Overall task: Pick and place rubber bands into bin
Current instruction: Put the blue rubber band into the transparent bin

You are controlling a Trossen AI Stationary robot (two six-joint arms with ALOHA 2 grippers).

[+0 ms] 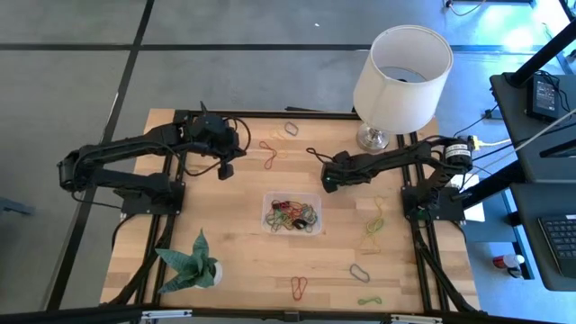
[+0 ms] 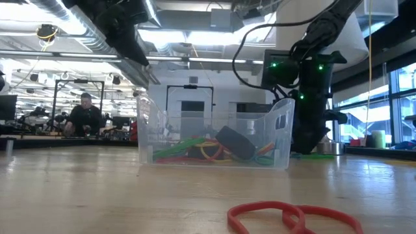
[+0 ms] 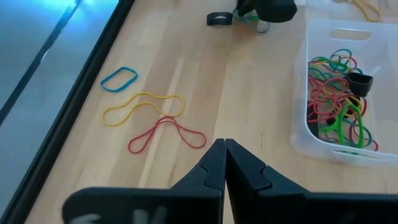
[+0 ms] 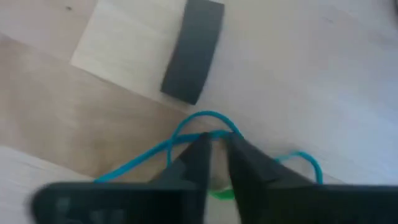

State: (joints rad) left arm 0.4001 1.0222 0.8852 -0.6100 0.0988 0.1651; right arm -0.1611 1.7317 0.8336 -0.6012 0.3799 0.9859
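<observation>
The clear bin [image 1: 292,212] stands mid-table with several coloured rubber bands [image 3: 336,93] in it; it also shows in the low view [image 2: 214,140]. My right gripper [image 1: 331,182] is low over the table, just beyond the bin's far right corner, and is closing on a blue rubber band [image 4: 205,118]. A bit of green [image 4: 217,194] shows under its fingers. A thick black band [image 4: 193,50] lies just ahead of it. My left gripper [image 3: 224,163] is shut and empty, above the table left of the bin. Red [image 3: 166,134], yellow [image 3: 143,106] and blue [image 3: 119,79] bands lie ahead of it. My right gripper is closing on the blue band at the middle of its arched loop [image 4: 214,132] with its two fingertips, coming from above and pointing down at the table. The band's two ends trail out to either side of the fingers [image 4: 199,155]. Whether the band is lifted clear, I cannot tell.
A white lampshade on a metal foot [image 1: 400,67] stands at the far right. A green leafy plant [image 1: 191,263] in a white pot sits at the near left. Loose bands lie near the front: red [image 1: 299,286], green [image 1: 369,300], blue [image 1: 360,270], yellow [image 1: 373,225].
</observation>
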